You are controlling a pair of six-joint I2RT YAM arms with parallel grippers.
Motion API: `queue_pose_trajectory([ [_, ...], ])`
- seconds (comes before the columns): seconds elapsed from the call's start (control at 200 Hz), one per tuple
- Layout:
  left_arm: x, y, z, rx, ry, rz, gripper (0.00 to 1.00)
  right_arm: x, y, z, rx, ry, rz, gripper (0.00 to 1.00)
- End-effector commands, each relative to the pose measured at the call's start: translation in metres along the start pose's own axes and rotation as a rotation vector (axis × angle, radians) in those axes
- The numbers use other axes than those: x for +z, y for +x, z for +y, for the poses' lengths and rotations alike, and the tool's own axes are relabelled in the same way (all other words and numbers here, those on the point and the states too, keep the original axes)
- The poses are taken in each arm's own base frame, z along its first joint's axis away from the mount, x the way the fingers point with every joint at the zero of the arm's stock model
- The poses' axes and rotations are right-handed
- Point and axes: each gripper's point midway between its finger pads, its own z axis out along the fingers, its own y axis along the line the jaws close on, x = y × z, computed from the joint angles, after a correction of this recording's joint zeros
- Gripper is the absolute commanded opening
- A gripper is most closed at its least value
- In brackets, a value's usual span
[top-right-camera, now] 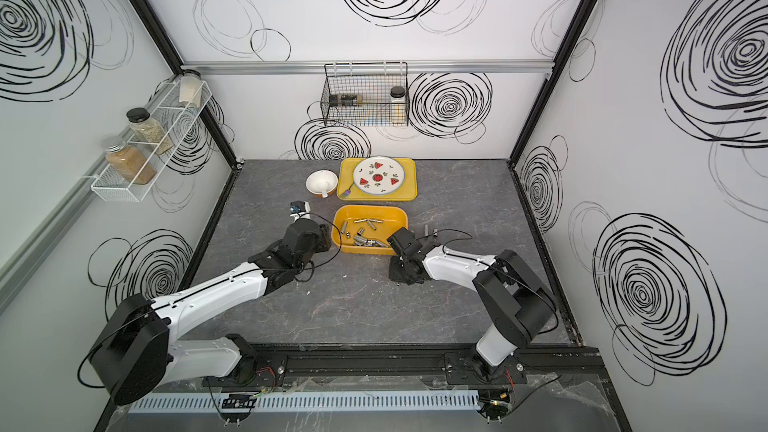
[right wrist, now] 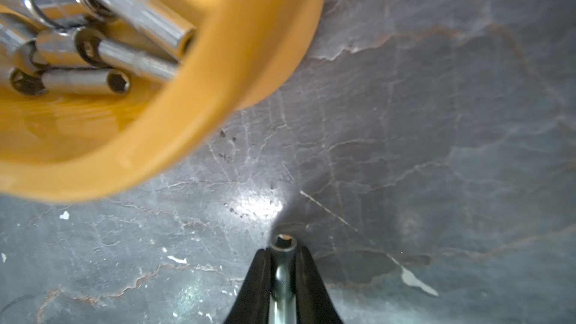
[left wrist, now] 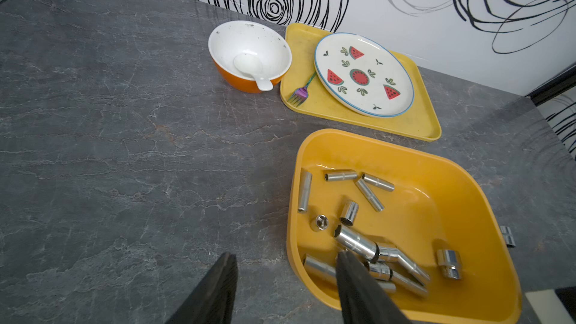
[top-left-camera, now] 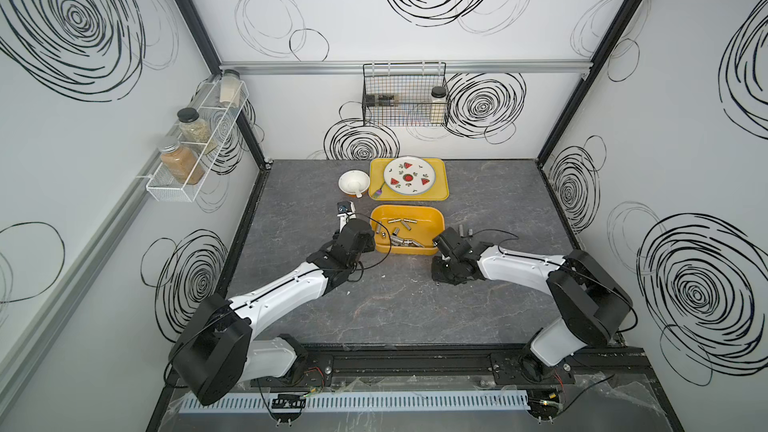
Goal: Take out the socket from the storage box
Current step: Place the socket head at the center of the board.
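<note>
The storage box (top-left-camera: pixel 407 209) (left wrist: pixel 405 151) is a deep yellow-orange tub at mid-table, holding several chrome sockets (top-left-camera: pixel 401 238) (left wrist: pixel 355 241). My right gripper (right wrist: pixel 283 252) is shut on a slim chrome socket (right wrist: pixel 282 271), hex end pointing up just above the tabletop. It hangs outside the box (right wrist: pixel 218 88), off its near right corner (top-left-camera: pixel 436 249). My left gripper (left wrist: pixel 286 255) is open and holds nothing. It is held above the table just left of the box.
Two small sockets (top-left-camera: pixel 465 231) stand on the table right of the box. Behind the box are a flat yellow tray (top-left-camera: pixel 438 191) with a watermelon plate (top-left-camera: pixel 409 176) and fork, and an orange bowl (top-left-camera: pixel 354 182) with a spoon. A wire basket (top-left-camera: pixel 405 95) hangs on the back wall, and a jar rack (top-left-camera: pixel 195 143) hangs at the left.
</note>
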Motion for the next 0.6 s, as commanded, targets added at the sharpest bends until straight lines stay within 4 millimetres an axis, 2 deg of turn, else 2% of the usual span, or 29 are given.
queue_pose_trajectory([
  [0.0, -0.0021, -0.0009, 0.0015, 0.007, -0.009, -0.012, 0.59, 0.0036, 0.003, -0.0048, -0.011, 0.026, 0.006, 0.2],
  [0.441, -0.0021, -0.0002, 0.0009, 0.01, -0.01, -0.01, 0.59, 0.0049, 0.0046, -0.0061, -0.014, 0.033, 0.014, 0.21],
  [0.596, -0.002, 0.0003, 0.0005, 0.01, -0.007, -0.008, 0.59, 0.003, 0.0032, -0.0038, -0.019, 0.027, 0.013, 0.26],
])
